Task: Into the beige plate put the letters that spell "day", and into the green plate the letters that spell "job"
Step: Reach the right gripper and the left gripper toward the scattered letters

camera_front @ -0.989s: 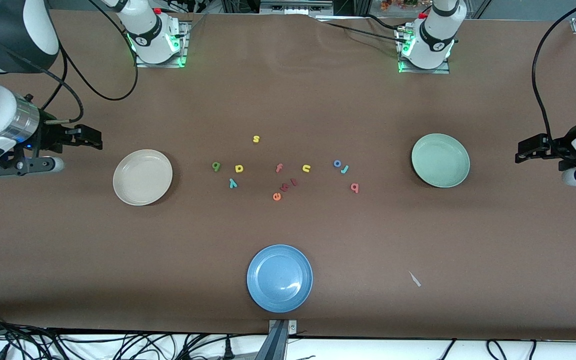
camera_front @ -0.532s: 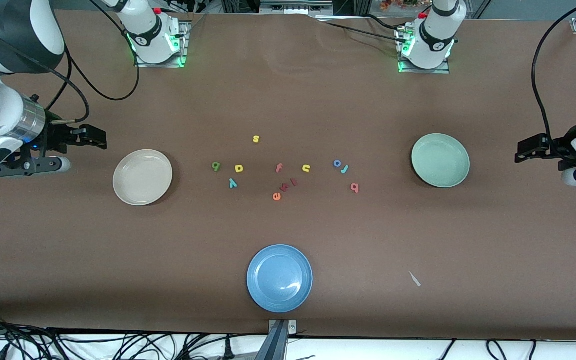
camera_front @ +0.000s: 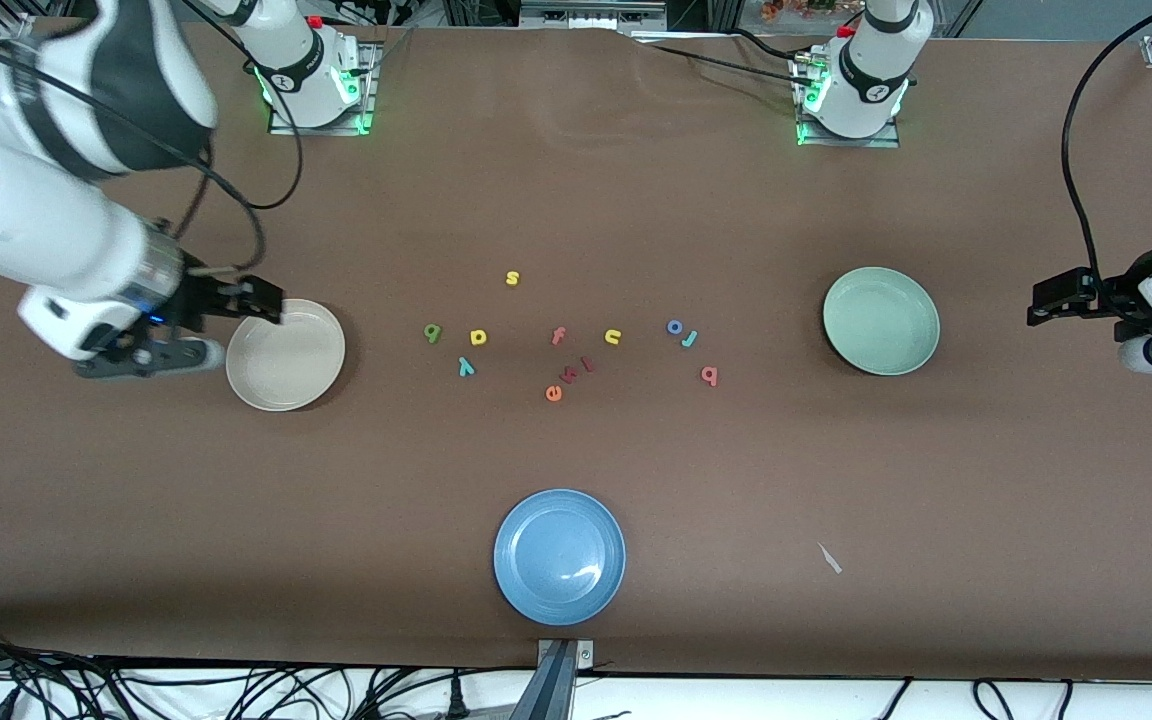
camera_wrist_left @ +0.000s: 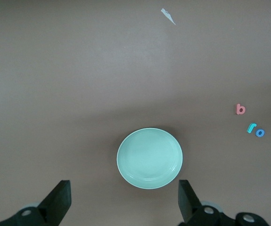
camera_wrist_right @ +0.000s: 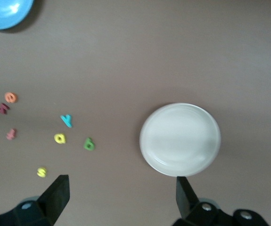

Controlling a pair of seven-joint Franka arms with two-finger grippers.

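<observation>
The beige plate (camera_front: 291,365) (camera_wrist_right: 180,139) lies toward the right arm's end of the table. My open right gripper (camera_front: 261,300) (camera_wrist_right: 121,188) hovers over its rim and holds nothing. Beside the plate lie the green g (camera_front: 432,332) (camera_wrist_right: 89,144), yellow a (camera_front: 478,337) (camera_wrist_right: 60,138) and teal y (camera_front: 466,367) (camera_wrist_right: 67,120). The green plate (camera_front: 881,320) (camera_wrist_left: 149,157) sits toward the left arm's end, with the blue o (camera_front: 674,326) (camera_wrist_left: 260,133), teal j (camera_front: 690,338) (camera_wrist_left: 251,127) and pink b (camera_front: 708,375) (camera_wrist_left: 240,109) beside it. My left gripper (camera_front: 1041,300) (camera_wrist_left: 123,188) waits open, off past the green plate.
A blue plate (camera_front: 559,556) sits near the front camera. Among the middle letters are a yellow s (camera_front: 512,278), pink f (camera_front: 558,336), yellow u (camera_front: 613,337) and orange e (camera_front: 554,393). A white scrap (camera_front: 829,557) lies on the brown table.
My right arm has swung in from the table's end, bringing its gripper over the beige plate's rim. The left arm and the letters have stayed put.
</observation>
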